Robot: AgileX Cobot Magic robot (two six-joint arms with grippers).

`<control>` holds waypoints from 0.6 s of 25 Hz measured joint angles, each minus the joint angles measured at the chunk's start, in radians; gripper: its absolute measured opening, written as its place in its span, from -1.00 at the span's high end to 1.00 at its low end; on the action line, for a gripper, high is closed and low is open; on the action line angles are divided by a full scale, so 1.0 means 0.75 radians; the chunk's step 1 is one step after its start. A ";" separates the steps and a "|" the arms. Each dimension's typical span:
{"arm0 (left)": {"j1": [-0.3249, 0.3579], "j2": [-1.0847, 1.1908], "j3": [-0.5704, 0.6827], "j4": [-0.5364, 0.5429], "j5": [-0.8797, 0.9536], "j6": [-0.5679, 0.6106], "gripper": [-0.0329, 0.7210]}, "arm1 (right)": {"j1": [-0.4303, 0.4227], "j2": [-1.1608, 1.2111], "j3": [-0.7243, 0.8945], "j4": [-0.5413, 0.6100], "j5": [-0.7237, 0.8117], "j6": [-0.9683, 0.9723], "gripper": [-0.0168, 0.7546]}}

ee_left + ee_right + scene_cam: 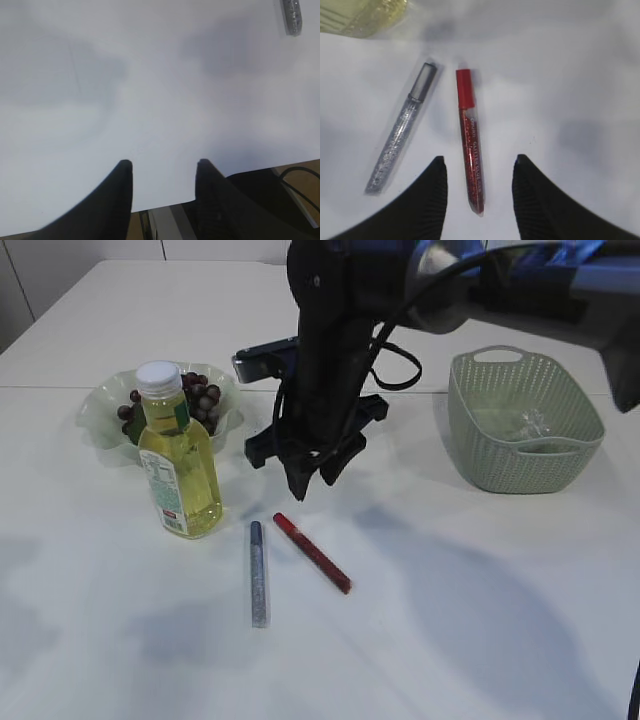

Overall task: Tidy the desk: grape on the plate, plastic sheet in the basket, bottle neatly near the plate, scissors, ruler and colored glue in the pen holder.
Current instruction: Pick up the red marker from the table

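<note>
Two glue pens lie on the table (480, 620); the red glue pen (470, 145) sits below the right gripper (479, 167)'s spread fingers, the silver glue pen (402, 127) just left. The left gripper (162, 167) hangs open over bare table.

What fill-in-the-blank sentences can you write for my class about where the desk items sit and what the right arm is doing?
1. The grapes lie on the ____.
2. Below the right gripper's open fingers lies the ____ glitter glue tube.
3. The silver glue tube lies on the table, in front of the yellow ____.
4. The green basket stands at the ____ side of the exterior view.

Missing words: plate; red; bottle; right
</note>
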 joint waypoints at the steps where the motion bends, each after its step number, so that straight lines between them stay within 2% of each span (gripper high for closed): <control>1: 0.000 0.000 0.000 0.000 0.000 0.000 0.10 | 0.000 0.017 0.000 0.006 0.000 0.000 0.04; 15: 0.000 0.000 0.000 0.000 -0.025 0.000 0.10 | 0.032 0.179 0.000 0.040 -0.013 0.000 0.04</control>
